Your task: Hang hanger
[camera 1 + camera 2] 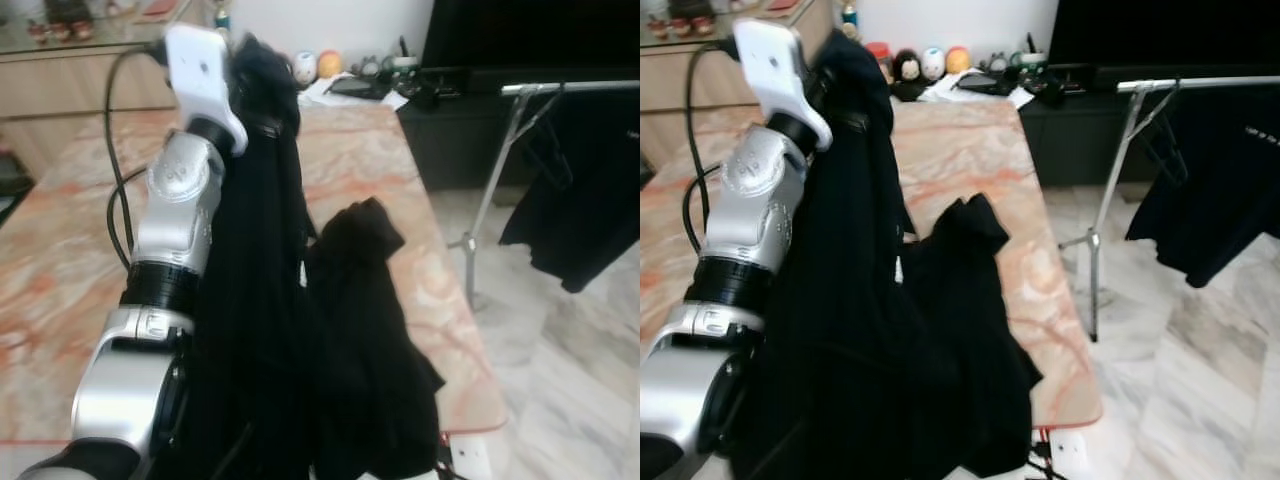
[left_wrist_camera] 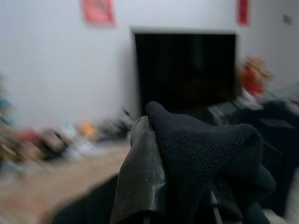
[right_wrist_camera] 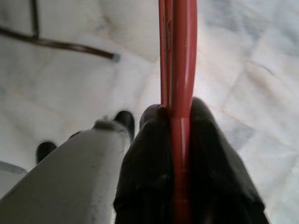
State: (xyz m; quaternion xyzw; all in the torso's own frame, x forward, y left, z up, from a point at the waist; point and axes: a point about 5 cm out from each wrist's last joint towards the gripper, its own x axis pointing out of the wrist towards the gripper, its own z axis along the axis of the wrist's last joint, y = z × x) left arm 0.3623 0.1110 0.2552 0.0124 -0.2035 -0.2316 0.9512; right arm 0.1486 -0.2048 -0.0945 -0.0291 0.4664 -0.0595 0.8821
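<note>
My left arm (image 1: 175, 230) is raised over the table with a black garment (image 1: 260, 300) draped from its gripper; the garment's lower part lies bunched on the tabletop (image 1: 365, 330). In the left wrist view, the left gripper (image 2: 182, 154) is shut on a fold of black knit cloth (image 2: 205, 144). In the right wrist view, the right gripper (image 3: 180, 121) is shut on a red hanger (image 3: 180, 46), held low over the marble floor. A metal clothes rack (image 1: 570, 88) stands to the right with a black garment (image 1: 580, 200) hanging from it.
The pink marble table (image 1: 60, 250) lies in front of me, with small items along its far end (image 1: 320, 65). A dark television (image 1: 530, 30) and low cabinet (image 1: 450, 130) sit behind the rack. The rack's leg (image 1: 475, 240) stands on the pale floor beside the table.
</note>
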